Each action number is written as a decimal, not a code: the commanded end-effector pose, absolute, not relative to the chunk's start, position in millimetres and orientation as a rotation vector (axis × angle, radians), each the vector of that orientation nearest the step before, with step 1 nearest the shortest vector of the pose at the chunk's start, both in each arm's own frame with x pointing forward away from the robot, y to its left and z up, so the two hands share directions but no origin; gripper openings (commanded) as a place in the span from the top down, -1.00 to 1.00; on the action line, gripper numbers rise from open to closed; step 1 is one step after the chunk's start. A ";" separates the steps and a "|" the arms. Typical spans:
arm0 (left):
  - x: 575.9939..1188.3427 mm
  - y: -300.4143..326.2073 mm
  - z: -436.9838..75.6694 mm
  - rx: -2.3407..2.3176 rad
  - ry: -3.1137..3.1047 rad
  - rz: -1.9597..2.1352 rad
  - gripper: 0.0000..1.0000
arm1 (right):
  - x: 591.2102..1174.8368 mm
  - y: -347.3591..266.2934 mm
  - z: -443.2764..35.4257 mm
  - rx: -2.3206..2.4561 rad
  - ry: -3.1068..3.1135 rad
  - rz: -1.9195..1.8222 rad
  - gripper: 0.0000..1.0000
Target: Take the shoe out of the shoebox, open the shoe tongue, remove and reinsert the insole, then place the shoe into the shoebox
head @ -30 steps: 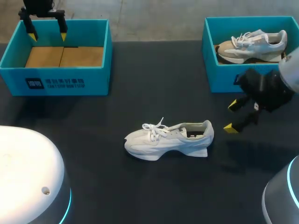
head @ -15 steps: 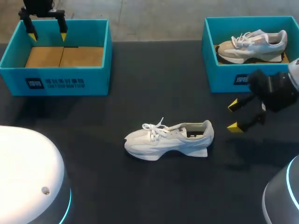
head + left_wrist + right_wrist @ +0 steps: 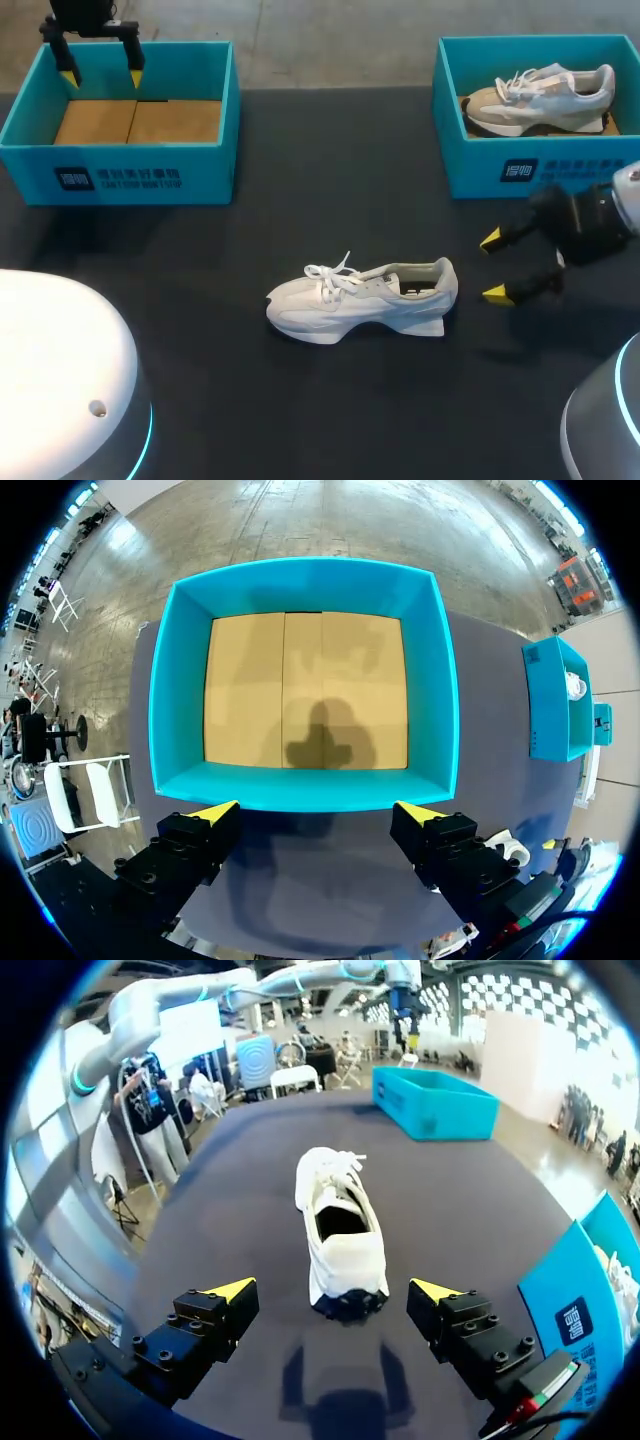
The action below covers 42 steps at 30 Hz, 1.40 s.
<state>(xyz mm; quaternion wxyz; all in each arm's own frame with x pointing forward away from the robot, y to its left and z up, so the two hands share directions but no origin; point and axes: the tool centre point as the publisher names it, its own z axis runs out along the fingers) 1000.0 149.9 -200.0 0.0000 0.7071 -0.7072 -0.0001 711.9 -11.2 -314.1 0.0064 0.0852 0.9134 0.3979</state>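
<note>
White shoe (image 3: 362, 298) upright on the middle of the dark bench (image 3: 330, 180), empty teal shoebox (image 3: 120, 172) far left, second teal box (image 3: 478, 172) far right holding another shoe (image 3: 540, 98), left pincer (image 3: 101, 78) open above the empty teal shoebox's rear edge, right pincer (image 3: 493, 266) open near the heel, apart

1. A dark, matte table (image 3: 330, 170) is taking up nearly the whole head view, with its far edge running straight across the upper part.
2. Light is falling on it evenly from overhead and is leaving no glare on the surface.
3. Soft, blurred shadows are lying on the tabletop toward its right side in the head view.
4. In the right wrist view the same dark surface is stretching away ahead, and a dim shadow is showing on it close in.
</note>
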 end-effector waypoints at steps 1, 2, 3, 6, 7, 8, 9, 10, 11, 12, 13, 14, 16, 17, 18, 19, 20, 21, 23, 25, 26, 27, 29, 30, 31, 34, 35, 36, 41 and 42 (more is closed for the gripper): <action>1000.0 149.9 -200.0 2.221 -2.222 0.000 -1.00 | 721.2 -15.6 -330.0 0.234 2.822 1.319 -1.00; 1000.0 149.9 -200.0 2.221 -2.222 0.000 -1.00 | 722.4 -15.1 -333.2 0.220 2.807 1.351 -1.00; 1000.0 149.9 -200.0 2.221 -2.222 0.000 -1.00 | 723.7 -14.5 -336.3 0.214 2.802 1.355 -1.00; 1000.0 149.9 -200.0 2.221 -2.222 0.000 -1.00 | 729.0 -12.7 -344.8 0.186 2.779 1.383 -1.00; 1000.0 149.9 -200.0 2.221 -2.222 0.000 -1.00 | 731.0 -12.4 -347.5 0.177 2.776 1.373 -1.00; 1000.0 149.9 -200.0 2.221 -2.222 0.000 -1.00 | 732.8 -12.0 -349.7 0.156 2.754 1.399 -1.00; 1000.0 149.9 -200.0 2.221 -2.222 0.000 -1.00 | 734.0 -11.9 -351.1 0.151 2.754 1.390 -1.00; 1000.0 149.9 -200.0 2.221 -2.222 0.000 -1.00 | 735.7 -11.4 -354.0 0.153 2.756 1.384 -1.00; 1000.0 149.9 -200.0 2.221 -2.222 0.000 -1.00 | 736.6 -11.1 -355.0 0.148 2.751 1.395 -1.00; 1000.0 149.9 -200.0 2.221 -2.222 0.000 -1.00 | 737.9 -10.4 -357.1 0.148 2.752 1.394 -1.00; 1000.0 149.9 -200.0 2.221 -2.222 0.000 -1.00 | 739.6 -9.8 -359.7 0.152 2.756 1.393 -1.00; 1000.0 149.9 -200.0 2.221 -2.222 0.000 -1.00 | 740.9 -9.5 -361.6 0.156 2.756 1.401 -1.00; 1000.0 149.9 -200.0 2.221 -2.222 0.000 -1.00 | 742.1 -8.8 -364.0 0.160 2.755 1.412 -1.00; 1000.0 149.9 -200.0 2.221 -2.222 0.000 -1.00 | 742.8 -7.9 -365.6 0.162 2.754 1.419 -1.00; 1000.0 149.9 -200.0 2.221 -2.222 0.000 -1.00 | 743.0 -7.0 -367.0 0.160 2.749 1.431 -1.00; 1000.0 149.9 -200.0 2.221 -2.222 0.000 -1.00 | 743.2 -5.8 -368.7 0.161 2.748 1.433 -1.00; 1000.0 149.9 -200.0 2.221 -2.222 0.000 -1.00 | 743.4 -4.3 -370.6 0.160 2.748 1.442 -1.00; 1000.0 149.9 -200.0 2.221 -2.222 0.000 -1.00 | 743.4 -2.5 -372.1 0.150 2.743 1.455 -1.00; 1000.0 149.9 -200.0 2.221 -2.222 0.000 -1.00 | 743.1 1.6 -374.4 0.145 2.740 1.463 -1.00; 1000.0 149.9 -200.0 2.221 -2.222 0.000 -1.00 | 742.2 5.7 -376.1 0.126 2.733 1.478 -1.00; 1000.0 149.9 -200.0 2.221 -2.222 0.000 -1.00 | 741.8 7.6 -377.0 0.122 2.732 1.483 -1.00; 1000.0 149.9 -200.0 2.221 -2.222 0.000 -1.00 | 741.4 9.4 -378.0 0.117 2.732 1.484 -1.00; 1000.0 149.9 -200.0 2.221 -2.222 0.000 -1.00 | 740.7 12.8 -380.4 0.110 2.726 1.500 -1.00; 1000.0 149.9 -200.0 2.221 -2.222 0.000 -1.00 | 740.2 14.7 -381.3 0.101 2.725 1.503 -1.00; 1000.0 149.9 -200.0 2.221 -2.222 0.000 -1.00 | 739.9 16.4 -382.1 0.101 2.724 1.506 -1.00; 1000.0 149.9 -200.0 2.221 -2.222 0.000 -1.00 | 738.4 21.3 -383.8 0.092 2.714 1.526 -1.00; 1000.0 149.9 -200.0 2.221 -2.222 0.000 -1.00 | 737.6 23.3 -384.5 0.087 2.711 1.532 -1.00; 1000.0 149.9 -200.0 2.221 -2.222 0.000 -1.00 | 736.5 25.2 -385.0 0.077 2.705 1.539 -1.00; 1000.0 149.9 -200.0 2.221 -2.222 0.000 -1.00 | 730.5 33.1 -389.7 0.069 2.694 1.562 -1.00; 1000.0 149.9 -200.0 2.221 -2.222 0.000 -1.00 | 729.5 34.7 -390.7 0.066 2.691 1.570 -1.00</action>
